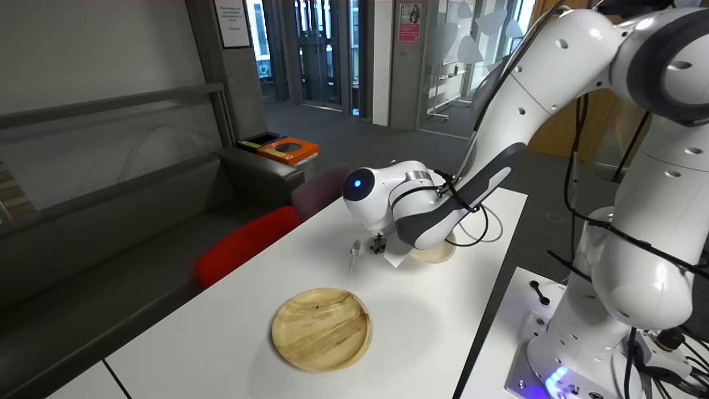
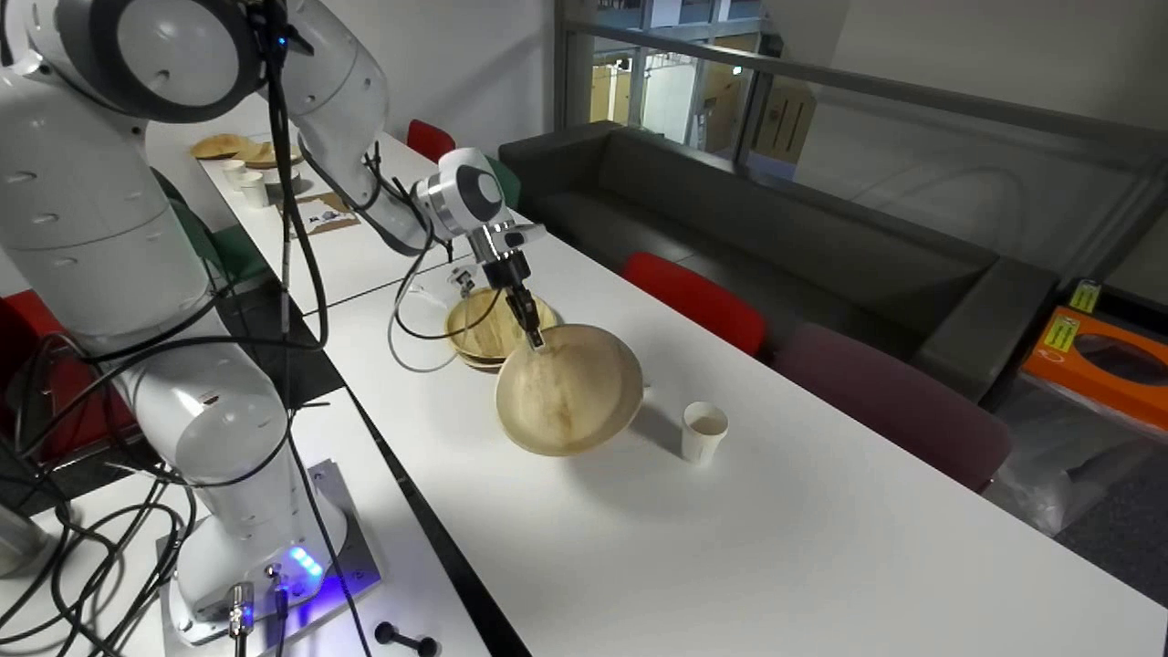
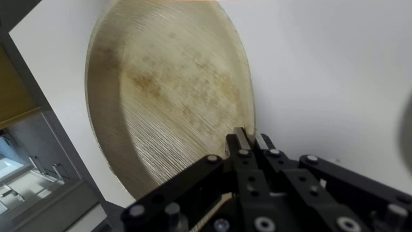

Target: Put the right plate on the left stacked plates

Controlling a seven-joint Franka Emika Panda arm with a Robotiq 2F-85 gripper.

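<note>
The right plate, pale-rimmed with a brownish inner face, is held tilted above the table; it shows in an exterior view and fills much of the wrist view. In an exterior view the arm hides most of it. My gripper is shut on its rim, and in the wrist view the rim runs between the two fingertips. The left stacked plates, golden-brown with grain, lie flat on the table in both exterior views. The held plate is apart from the stack.
A white paper cup stands on the table beside the held plate. A spoon-like item shows near the arm. A cable loop hangs by the stack. Red chairs and a grey sofa line the table's far side.
</note>
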